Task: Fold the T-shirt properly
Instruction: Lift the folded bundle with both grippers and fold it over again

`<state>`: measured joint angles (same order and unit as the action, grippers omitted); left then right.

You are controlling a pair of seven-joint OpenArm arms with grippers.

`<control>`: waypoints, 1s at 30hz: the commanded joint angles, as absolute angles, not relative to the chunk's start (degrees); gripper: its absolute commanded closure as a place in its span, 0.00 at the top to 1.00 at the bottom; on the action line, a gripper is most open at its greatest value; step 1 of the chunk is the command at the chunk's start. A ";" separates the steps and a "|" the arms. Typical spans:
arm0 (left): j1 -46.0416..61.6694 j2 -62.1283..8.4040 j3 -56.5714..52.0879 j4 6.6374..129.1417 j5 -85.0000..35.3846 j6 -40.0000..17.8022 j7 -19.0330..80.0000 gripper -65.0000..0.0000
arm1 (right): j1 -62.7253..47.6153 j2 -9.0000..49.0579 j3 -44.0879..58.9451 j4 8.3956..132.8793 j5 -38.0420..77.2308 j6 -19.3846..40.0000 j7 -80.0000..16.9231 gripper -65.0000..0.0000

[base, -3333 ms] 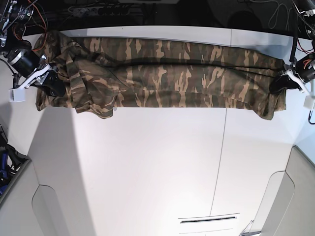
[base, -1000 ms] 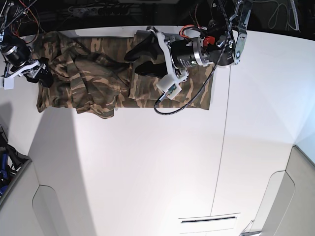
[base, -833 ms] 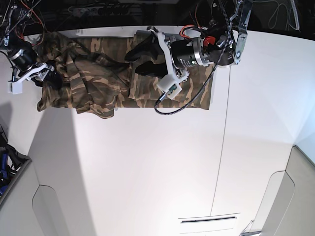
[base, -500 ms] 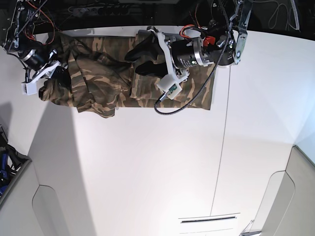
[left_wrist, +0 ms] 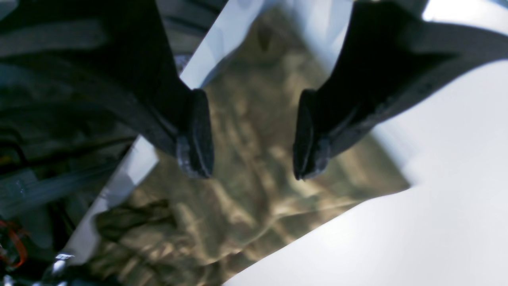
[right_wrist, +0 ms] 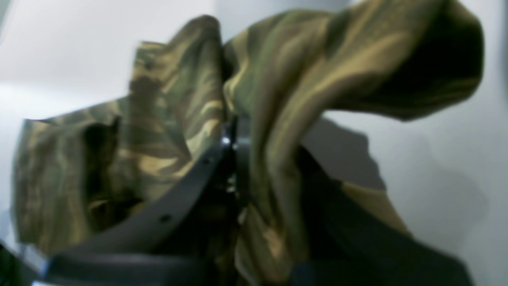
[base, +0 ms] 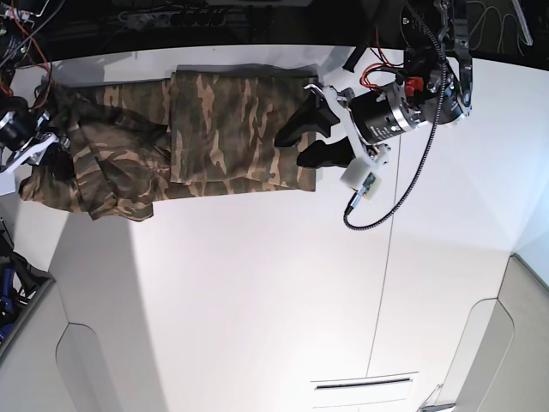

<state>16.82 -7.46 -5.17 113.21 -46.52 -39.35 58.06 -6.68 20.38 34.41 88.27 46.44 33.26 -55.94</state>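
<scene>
**The shirt could come undone on one side**

The T-shirt (base: 214,133) is lying along the far side of the white table (base: 257,292). Its middle part is looking flat and doubled over. The end on the base view's left is sitting in a bumpy heap.

The right gripper (base: 39,142) is pinching that heap. In the right wrist view its fingers are pressed together on a bunch of the cloth (right_wrist: 270,119), and the cloth is hanging in loose folds around them. The left gripper (left_wrist: 250,139) is about half open with nothing in it. It is hovering well above the flat end of the shirt.

What could go wrong? I think the right gripper is holding a lump and not a clean edge. If it is pulling from there, the heap may be dragging along and making a crooked fold. Nothing is pressing on the flat part, so a hard pull may be sliding it or opening it up. The heap is also sitting near the table's edge, so some cloth might be slipping off.

The table is smooth, bare and bright. Behind it, wires (base: 154,15) are lying in a dark strip. Grey panels (base: 51,360) are standing at the near corners.
</scene>
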 commanded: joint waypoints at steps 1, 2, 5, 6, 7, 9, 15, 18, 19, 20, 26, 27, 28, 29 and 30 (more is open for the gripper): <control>16.93 -7.49 -5.78 114.30 -47.97 -40.00 57.04 0.54 | -4.36 22.13 34.81 89.34 49.10 33.67 -56.12 0.00; 17.34 -7.49 -6.28 114.30 -47.97 -40.00 57.04 0.54 | -2.79 22.46 34.81 89.41 50.52 33.67 -58.00 0.00; 19.16 -7.46 -6.68 114.19 -47.94 -40.00 56.99 0.54 | 1.50 22.06 34.74 90.65 53.89 33.71 -61.80 0.00; 19.81 -7.46 -6.68 114.04 -47.92 -40.00 56.95 0.54 | 2.50 21.54 34.72 91.57 54.68 33.74 -62.50 0.00; 20.45 -7.46 -6.68 113.78 -47.90 -40.00 56.77 0.54 | 3.40 20.75 34.57 92.79 55.29 33.89 -63.07 0.00; 21.32 -7.46 -6.68 112.51 -47.90 -40.00 56.73 0.54 | 4.16 18.87 33.65 96.03 55.40 33.87 -63.44 0.00; 21.41 -7.46 -6.68 104.44 -47.72 -40.00 52.97 0.54 | 2.74 11.27 23.57 107.26 52.03 33.85 -63.70 0.00; 21.21 -7.46 -6.68 101.14 -47.75 -40.00 51.99 0.54 | 0.73 7.55 16.64 109.01 49.17 33.87 -63.64 0.00; 21.08 -7.46 -6.68 100.42 -47.75 -40.00 51.96 0.54 | -0.05 6.35 14.28 108.90 47.53 33.87 -63.61 0.00; 20.97 -7.46 -6.68 100.05 -47.75 -40.00 51.81 0.54 | -0.84 5.37 11.77 108.73 45.89 33.87 -63.59 0.00; 20.93 -7.46 -6.68 99.96 -49.19 -40.00 51.64 0.54 | -4.51 4.62 -5.15 106.30 33.15 33.85 -56.95 0.61; 20.93 -7.49 -6.68 99.96 -49.30 -40.00 51.64 0.54 | -4.64 4.78 -7.66 106.21 31.92 33.85 -56.31 0.63; 20.93 -7.49 -6.79 99.96 -49.47 -40.00 51.66 0.54 | -4.60 4.78 -9.91 106.21 31.35 33.85 -56.36 0.63; 20.93 -7.49 -7.14 100.03 -49.54 -40.00 51.70 0.54 | -4.47 4.75 -11.77 106.28 31.22 33.80 -56.34 0.63; 20.97 -7.49 -7.73 100.14 -50.11 -40.00 52.12 0.54 | -4.40 4.75 -13.34 106.28 31.31 33.71 -56.27 0.63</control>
<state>21.10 -7.27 -7.49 99.09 -48.62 -39.44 52.71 -5.15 4.78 -13.54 105.36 30.17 33.45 -57.80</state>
